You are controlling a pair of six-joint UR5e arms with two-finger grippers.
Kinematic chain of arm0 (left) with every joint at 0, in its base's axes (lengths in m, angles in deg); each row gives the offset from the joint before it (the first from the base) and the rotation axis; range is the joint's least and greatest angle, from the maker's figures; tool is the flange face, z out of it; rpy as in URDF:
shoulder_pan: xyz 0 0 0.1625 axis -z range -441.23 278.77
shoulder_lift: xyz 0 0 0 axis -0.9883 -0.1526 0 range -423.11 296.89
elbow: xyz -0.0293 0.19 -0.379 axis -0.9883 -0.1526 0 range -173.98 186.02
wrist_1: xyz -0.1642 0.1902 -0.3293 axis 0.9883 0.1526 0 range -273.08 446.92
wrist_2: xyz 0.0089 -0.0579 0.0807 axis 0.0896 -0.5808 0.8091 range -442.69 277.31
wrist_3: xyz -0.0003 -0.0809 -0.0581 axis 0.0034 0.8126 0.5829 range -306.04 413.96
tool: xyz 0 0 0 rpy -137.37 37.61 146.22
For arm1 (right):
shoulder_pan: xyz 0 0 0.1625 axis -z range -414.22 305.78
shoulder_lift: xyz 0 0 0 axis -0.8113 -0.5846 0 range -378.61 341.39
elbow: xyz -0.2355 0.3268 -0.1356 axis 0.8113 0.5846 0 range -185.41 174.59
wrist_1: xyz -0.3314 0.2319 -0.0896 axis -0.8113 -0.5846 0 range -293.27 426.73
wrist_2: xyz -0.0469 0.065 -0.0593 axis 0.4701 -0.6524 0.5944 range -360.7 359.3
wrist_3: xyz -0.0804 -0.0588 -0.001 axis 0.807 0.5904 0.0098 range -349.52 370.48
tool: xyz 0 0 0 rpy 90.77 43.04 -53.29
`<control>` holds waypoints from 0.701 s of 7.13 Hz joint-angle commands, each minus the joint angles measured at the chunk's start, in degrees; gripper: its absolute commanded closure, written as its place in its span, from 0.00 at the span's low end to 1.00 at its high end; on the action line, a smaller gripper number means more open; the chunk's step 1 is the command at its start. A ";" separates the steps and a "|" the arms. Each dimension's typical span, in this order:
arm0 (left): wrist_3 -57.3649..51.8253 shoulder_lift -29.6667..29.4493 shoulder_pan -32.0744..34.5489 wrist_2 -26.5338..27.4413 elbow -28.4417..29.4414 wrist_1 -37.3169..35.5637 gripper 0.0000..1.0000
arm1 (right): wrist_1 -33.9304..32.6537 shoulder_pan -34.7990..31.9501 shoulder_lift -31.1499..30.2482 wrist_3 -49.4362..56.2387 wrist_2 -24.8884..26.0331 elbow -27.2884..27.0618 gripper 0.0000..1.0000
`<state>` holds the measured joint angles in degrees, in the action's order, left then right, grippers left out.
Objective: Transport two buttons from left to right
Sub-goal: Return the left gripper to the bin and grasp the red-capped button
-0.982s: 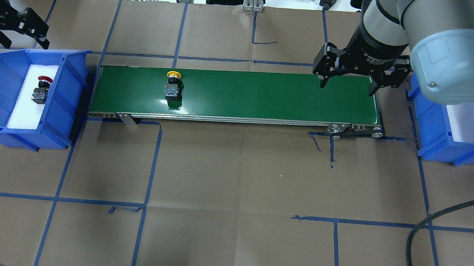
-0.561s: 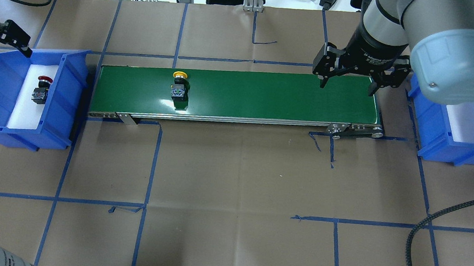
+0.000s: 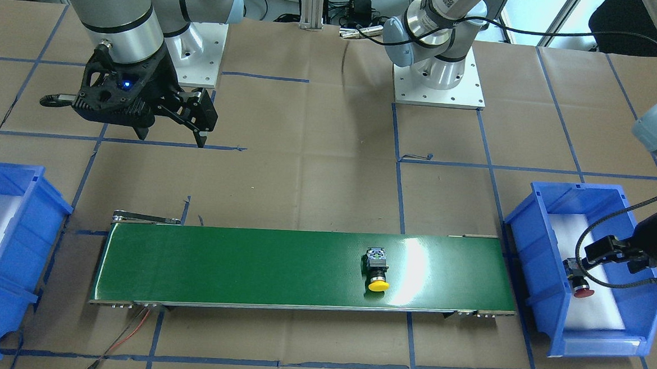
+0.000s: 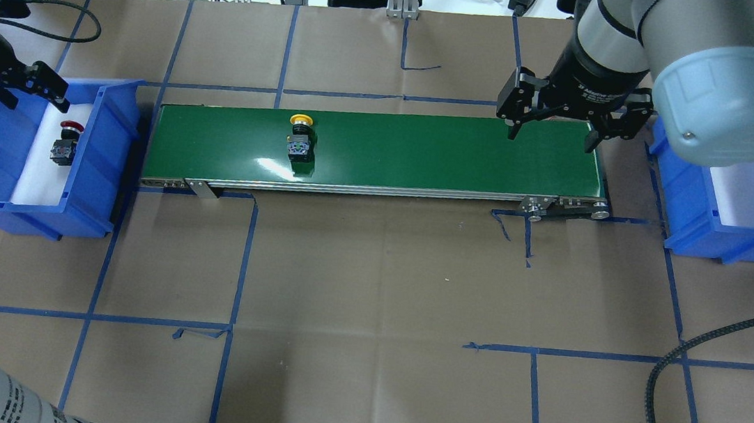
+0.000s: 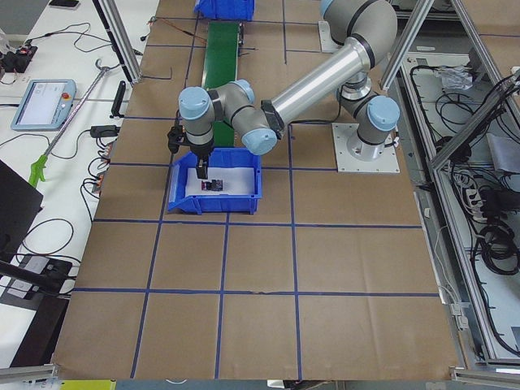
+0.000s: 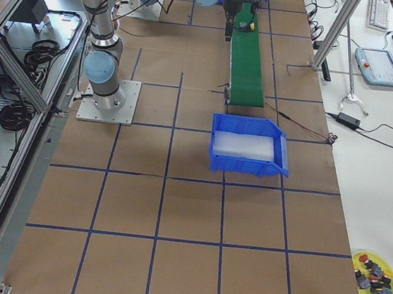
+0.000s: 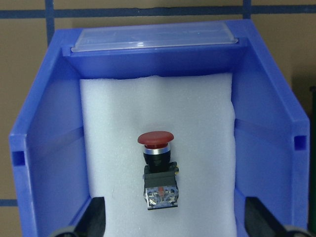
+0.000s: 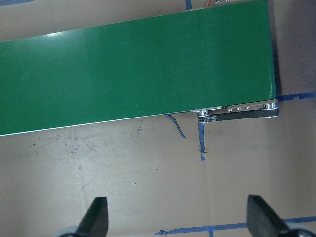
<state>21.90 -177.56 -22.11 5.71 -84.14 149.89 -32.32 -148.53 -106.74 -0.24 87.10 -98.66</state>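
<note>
A: Where are the buttons?
B: Yellow button point(image 4: 300, 142) lies on its side on the green belt point(image 4: 439, 151), left of middle, with the cap toward the far edge. Red button point(image 7: 158, 174) lies on white foam point(image 7: 113, 123) in the left blue bin point(image 4: 111, 141).
A: Claws?
B: Left claw point(image 4: 37, 100) is spread wide and empty. It hangs over that bin, well above the red button, no contact. Right claw point(image 4: 552, 140) is also spread wide and empty, raised near the belt's right end, near the right blue bin point(image 4: 687, 226).

Bright, even overhead light, soft shadows; white glare sits left of centre on the glossy green conveyor belt point(image 4: 384, 146); focus is sharp.
</note>
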 commanded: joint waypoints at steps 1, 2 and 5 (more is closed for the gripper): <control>0.06 -1.65 0.04 -0.07 -5.18 -7.92 0.01 | -0.09 0.00 0.59 0.00 -0.43 -0.09 0.00; -0.02 -2.70 -0.14 0.02 -6.95 -12.13 0.01 | -0.44 0.00 2.16 -0.09 -0.52 -0.09 0.00; 0.06 -4.82 -0.22 0.19 -7.41 -13.75 0.01 | -6.05 0.00 6.29 -0.09 -0.44 -0.09 0.00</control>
<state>21.94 -181.75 -22.31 5.82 -91.36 136.60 -36.32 -148.53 -102.12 -0.36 86.66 -98.72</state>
